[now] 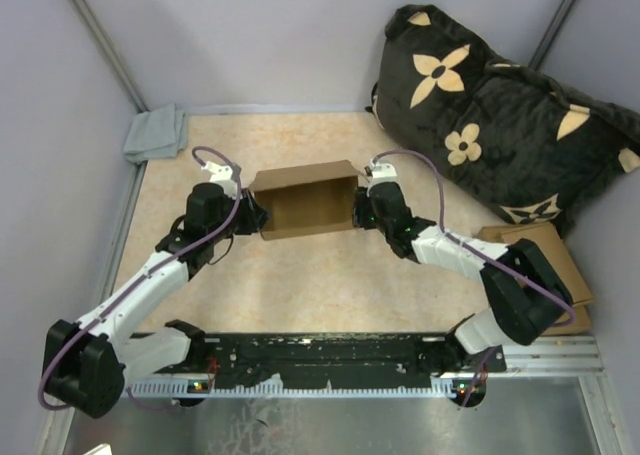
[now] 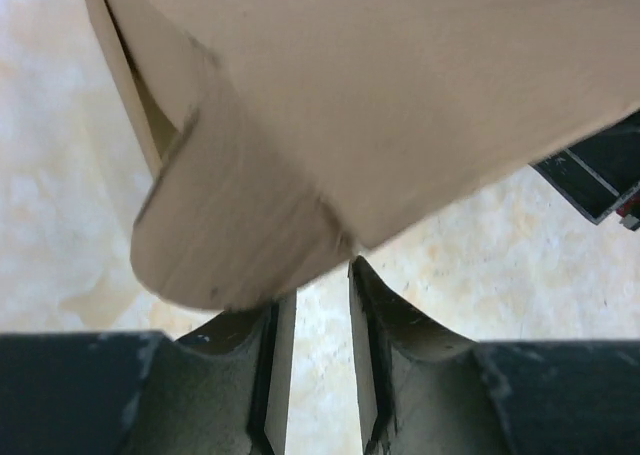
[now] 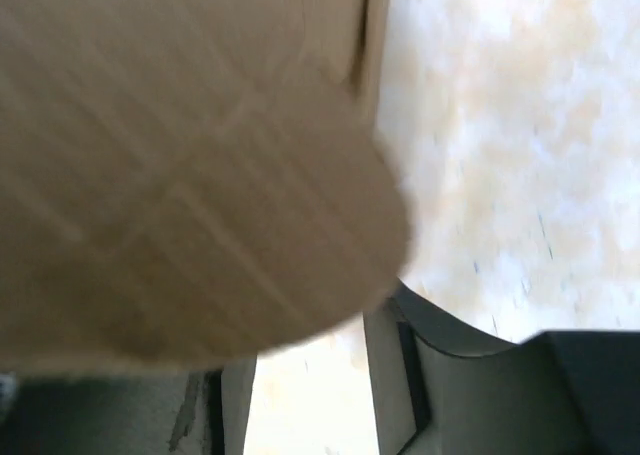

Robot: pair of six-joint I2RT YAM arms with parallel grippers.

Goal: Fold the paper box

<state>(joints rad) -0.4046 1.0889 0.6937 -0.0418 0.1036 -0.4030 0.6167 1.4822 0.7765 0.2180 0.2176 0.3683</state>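
Observation:
The paper box point(image 1: 310, 203), plain brown cardboard, stands partly folded in the middle of the beige table with its open side facing the near edge. My left gripper point(image 1: 255, 213) is at its left end and my right gripper point(image 1: 360, 212) at its right end. In the left wrist view a rounded flap of the box point(image 2: 400, 105) lies over the tips of my left gripper point(image 2: 322, 275), whose jaws stand a little apart with only table between them. In the right wrist view a blurred rounded flap point(image 3: 180, 175) covers the tip of the left finger of my right gripper point(image 3: 310, 345), which is open and empty.
A black cushion with tan flowers point(image 1: 500, 115) lies at the back right. A stack of flat cardboard pieces point(image 1: 545, 250) sits at the right edge. A grey cloth point(image 1: 155, 133) lies in the back left corner. Walls close in the table's sides.

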